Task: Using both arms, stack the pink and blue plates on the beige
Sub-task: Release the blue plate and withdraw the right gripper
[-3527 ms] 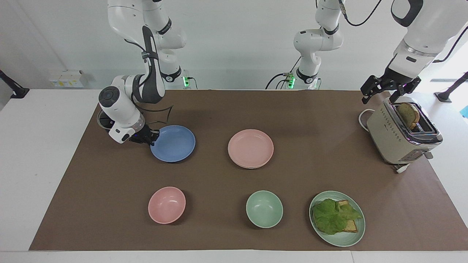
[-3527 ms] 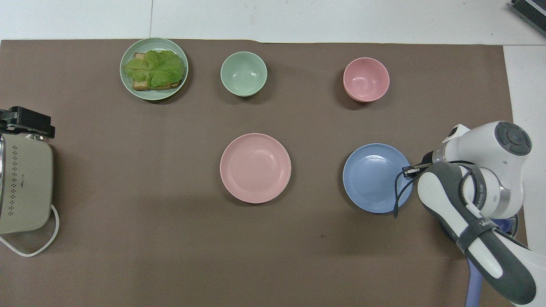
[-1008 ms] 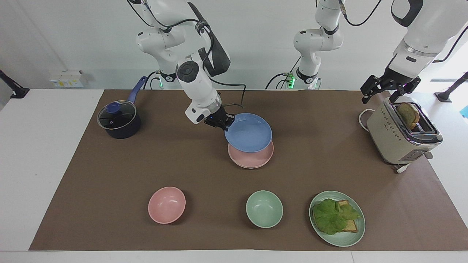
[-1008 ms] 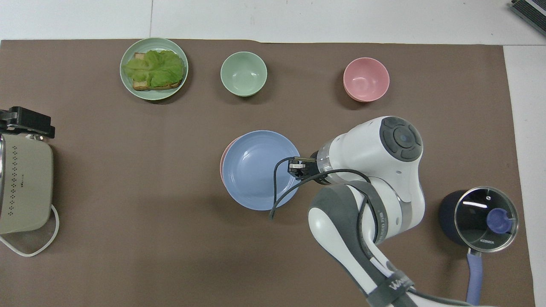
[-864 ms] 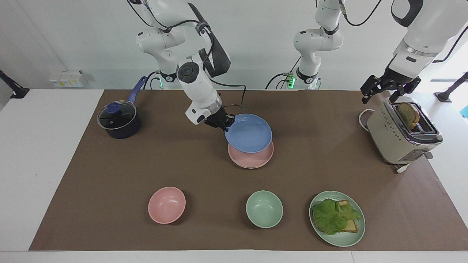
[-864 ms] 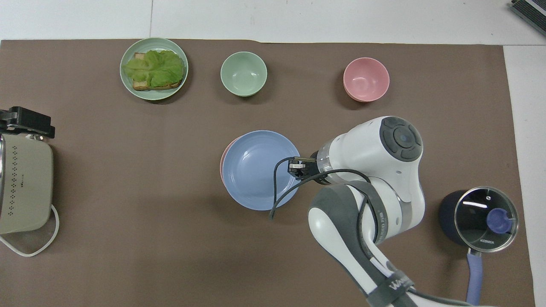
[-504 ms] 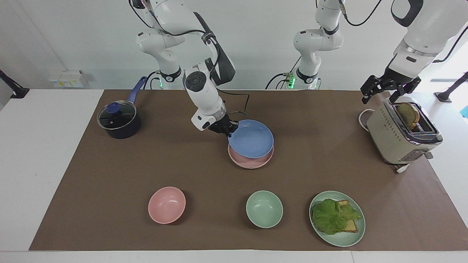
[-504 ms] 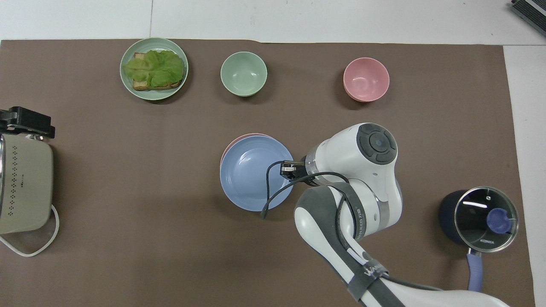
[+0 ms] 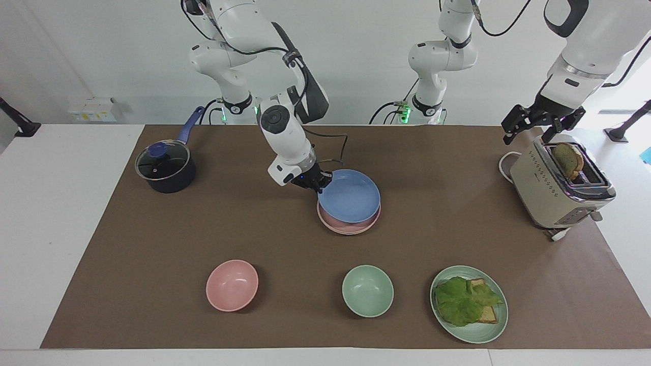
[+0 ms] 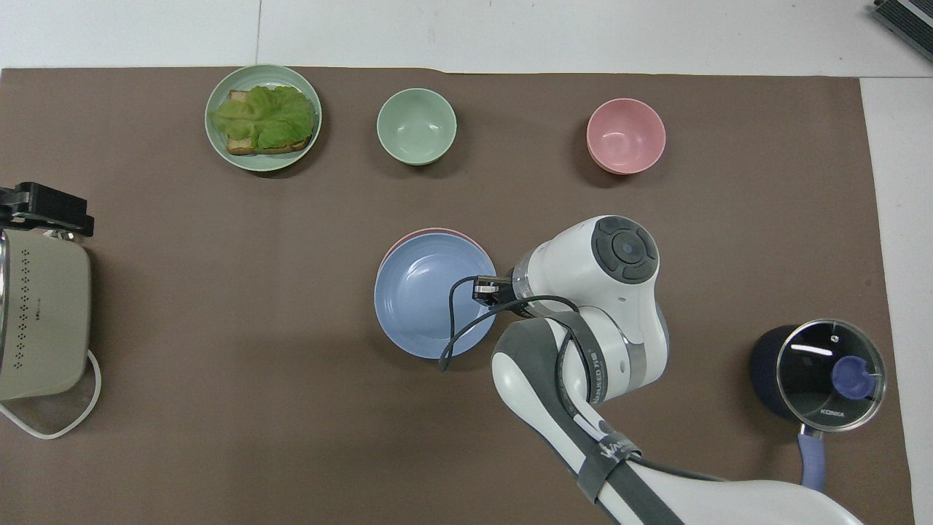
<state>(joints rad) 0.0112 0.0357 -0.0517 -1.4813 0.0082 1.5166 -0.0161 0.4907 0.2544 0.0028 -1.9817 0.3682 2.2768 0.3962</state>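
Blue plate (image 9: 349,195) hangs tilted just over the pink plate (image 9: 348,226) at mid-table, its rim pinched by the right gripper (image 9: 319,181). Over the toaster (image 9: 559,188), the left gripper (image 9: 539,124) waits with fingers spread apart.

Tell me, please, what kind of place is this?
Probably a robotics lab set up like a kitchen counter. Two white robot arms are mounted at a table covered by a brown mat, and kitchen props stand on it: a toaster, a lidded saucepan and coloured plates.
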